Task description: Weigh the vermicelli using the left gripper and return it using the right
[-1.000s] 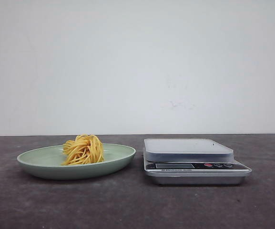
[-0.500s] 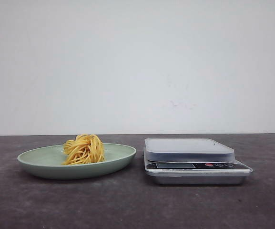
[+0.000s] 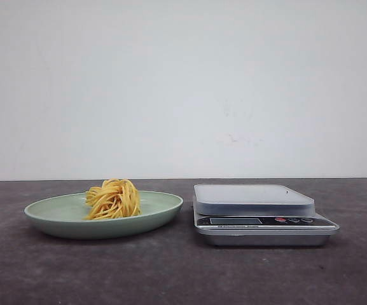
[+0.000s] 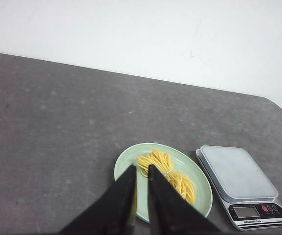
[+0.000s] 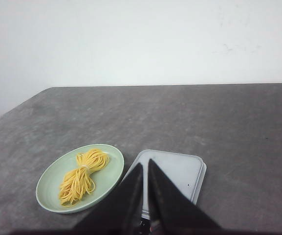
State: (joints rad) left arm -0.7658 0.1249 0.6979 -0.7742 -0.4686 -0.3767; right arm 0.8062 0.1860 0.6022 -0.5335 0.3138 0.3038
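- Front view: vermicelli (image 3: 112, 199) nest sits on pale green plate (image 3: 56, 216), left of centre on dark table (image 3: 170, 273). Digital scale (image 3: 263, 215) just beside plate on its right, apart from it, platform bare. Scale panel has a display and red and dark buttons; any lettering too small to read. No gripper or arm in this view. White wall (image 3: 183, 89) behind.
- Left wrist view: left gripper (image 4: 141, 171) fingers nearly together, only a thin slit between them, holding nothing. Tips appear over left part of plate; vermicelli (image 4: 167, 174) just beyond tips, not touched. Scale (image 4: 241, 176) beside plate; panel text unreadable.
- Right wrist view: right gripper (image 5: 144, 169) fingers also nearly closed, narrow gap, holding nothing. Tips appear over scale (image 5: 180, 171) platform edge; contact can't be told. Vermicelli (image 5: 84, 174) on plate (image 5: 50, 188), off to the side of the fingers, well apart from them.
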